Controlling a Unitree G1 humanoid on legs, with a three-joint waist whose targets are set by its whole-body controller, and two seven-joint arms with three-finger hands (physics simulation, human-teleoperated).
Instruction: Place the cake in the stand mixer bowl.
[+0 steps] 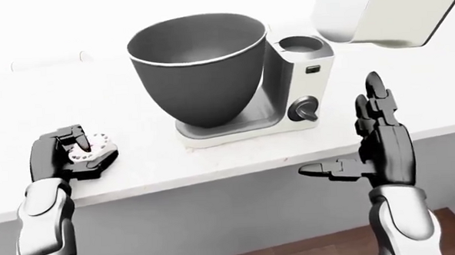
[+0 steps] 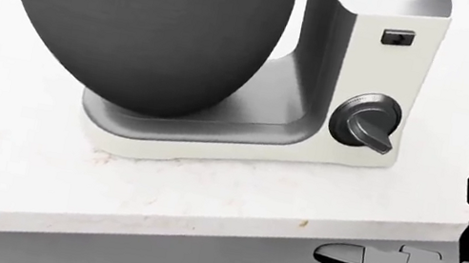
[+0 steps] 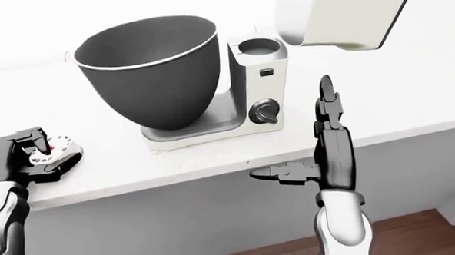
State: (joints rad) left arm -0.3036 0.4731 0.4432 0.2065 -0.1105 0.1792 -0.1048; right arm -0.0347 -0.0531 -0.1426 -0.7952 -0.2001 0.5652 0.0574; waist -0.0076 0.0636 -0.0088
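Cake point(image 1: 90, 146) lies flat (clasped by left robot hand point(image 1: 65, 153)) left of bowl point(image 1: 198, 65).

A pale, faintly speckled worktop point(image 1: 237, 161) runs across the room. The stand mixer point(image 1: 287, 96) sits on it near the near edge, its dark grey bowl point(image 1: 198, 65) resting on the mixer's base. Toward the worktop's left end, close to the same edge, a small cake point(image 1: 93, 146) lies, with a dark hand point(image 1: 59, 155) wrapped around it.

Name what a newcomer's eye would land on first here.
The big dark stand mixer bowl dominates the top centre of the left-eye view, sitting on its white mixer on the counter. At lower left, the left hand grips the small cake; the right hand hangs open at right.
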